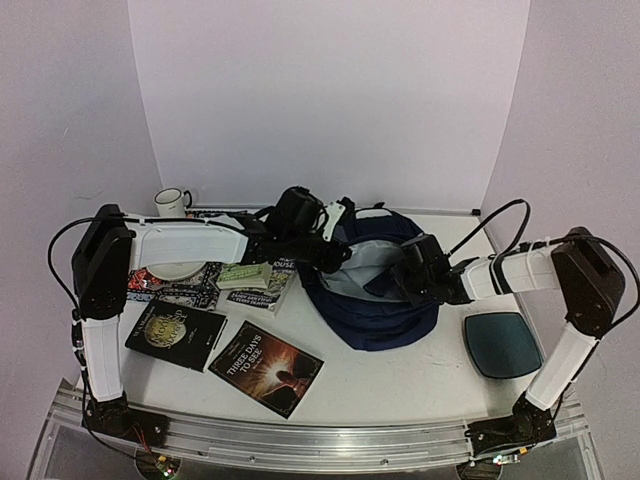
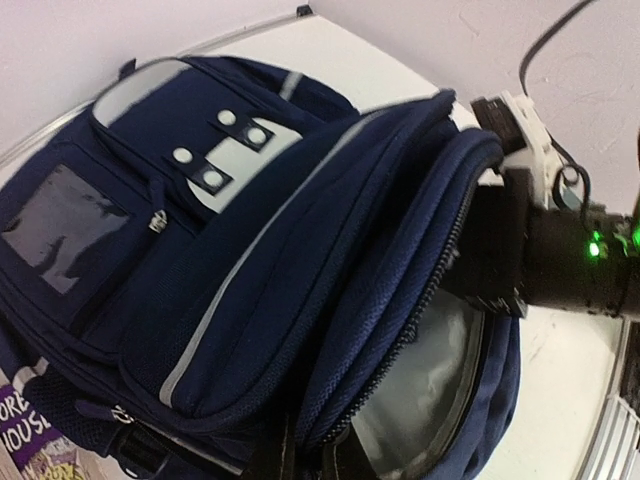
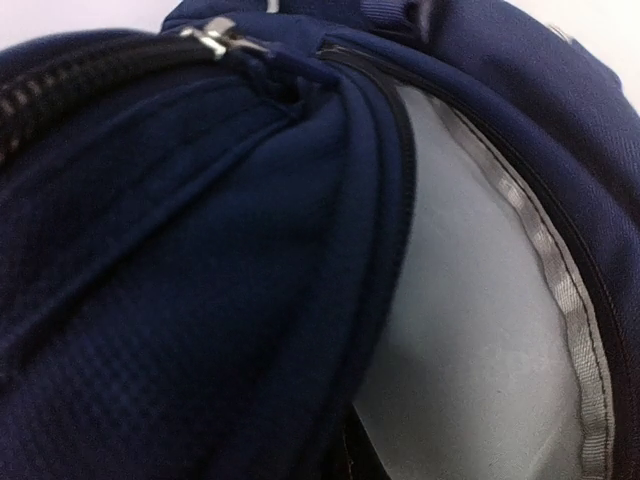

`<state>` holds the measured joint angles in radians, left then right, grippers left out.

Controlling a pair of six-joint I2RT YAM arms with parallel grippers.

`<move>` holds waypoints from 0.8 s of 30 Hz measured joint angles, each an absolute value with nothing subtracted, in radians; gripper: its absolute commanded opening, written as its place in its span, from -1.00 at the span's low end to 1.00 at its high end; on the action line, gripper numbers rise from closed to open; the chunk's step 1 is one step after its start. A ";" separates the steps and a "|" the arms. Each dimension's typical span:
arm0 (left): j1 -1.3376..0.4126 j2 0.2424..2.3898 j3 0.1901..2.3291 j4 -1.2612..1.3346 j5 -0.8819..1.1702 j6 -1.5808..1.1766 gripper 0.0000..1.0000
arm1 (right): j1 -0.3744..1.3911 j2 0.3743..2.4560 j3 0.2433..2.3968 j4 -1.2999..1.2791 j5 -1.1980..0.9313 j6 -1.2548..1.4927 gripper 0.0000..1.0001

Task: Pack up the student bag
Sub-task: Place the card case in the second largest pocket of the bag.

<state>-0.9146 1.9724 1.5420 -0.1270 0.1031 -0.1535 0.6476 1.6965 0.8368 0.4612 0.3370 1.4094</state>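
1. Student bag (image 1: 375, 315) lies on the table (image 1: 400, 385), right of centre, between the two arms. The main zip is undone and the mouth gapes.
2. Left gripper (image 1: 338, 252): fingers closed tight, pinching the front lip of the main compartment.
3. Right gripper (image 1: 395, 283): also closed tight, on the rim fabric at the other side of the mouth. Its tips are buried in cloth in its own view, so I read the grip from the folds bunching toward them.
4. Step in hand, as I read it: spreading the mouth and holding it apart. Loading looks not yet started.
5. Bag contents: only the grey lining (image 2: 430, 380) shows in the main compartment, and no items are visible (the deeper part is hidden). The front pocket (image 2: 90, 230) looks zipped shut.
6. Outside, left of the bag:
   - "Three Days to See" book (image 1: 265, 368)
   - black book (image 1: 175, 333)
   - third book (image 1: 258, 290) with a pale green pack (image 1: 245, 273) on top
   - white plate (image 1: 175, 270), nothing visible on it
   - mug (image 1: 172, 202), inside not visible
7. Teal pad (image 1: 502, 343) sits right of the bag (could be a shallow tray, can't tell).
8. Next move, my guess: one arm lets go to fetch a book, and the left is nearer the pile. The other arm then has to hold the mouth wide alone. The risk is the soft lip sagging shut.
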 measured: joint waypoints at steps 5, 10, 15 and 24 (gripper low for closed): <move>-0.915 1.971 1.495 -0.098 0.108 -0.154 -1.00 | 0.636 1.754 0.864 0.496 0.315 1.380 -0.04; -0.915 1.964 1.460 -0.076 0.119 -0.155 -1.00 | 0.632 1.743 0.863 0.482 0.273 1.308 0.39; -0.916 1.963 1.440 -0.057 0.137 -0.154 -1.00 | 0.630 1.664 0.863 0.369 0.226 1.196 0.68; -0.949 1.963 1.410 -0.044 0.144 -0.120 -1.00 | 0.638 1.454 0.857 0.088 0.187 0.995 0.92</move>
<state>-0.9487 1.9625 1.4103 -0.0441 0.1439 -0.1203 0.6384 1.4540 0.8575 0.0883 0.1869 0.9945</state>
